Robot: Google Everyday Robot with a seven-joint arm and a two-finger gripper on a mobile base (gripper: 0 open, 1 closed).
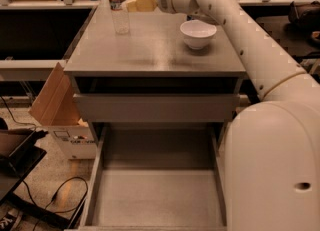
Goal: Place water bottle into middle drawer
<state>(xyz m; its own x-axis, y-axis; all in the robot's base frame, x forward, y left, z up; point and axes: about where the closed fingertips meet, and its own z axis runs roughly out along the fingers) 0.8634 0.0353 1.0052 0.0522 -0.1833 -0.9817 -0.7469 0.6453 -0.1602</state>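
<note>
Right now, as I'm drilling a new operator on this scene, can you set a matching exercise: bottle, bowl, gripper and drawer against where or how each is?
1 bottle
2 bowl
3 gripper
4 drawer

A pulled out, low in front
B upright, back left of the top
C white, right side of the top
D just right of the bottle, above the top

Pairs: 1-B, 2-C, 3-D, 4-A
</note>
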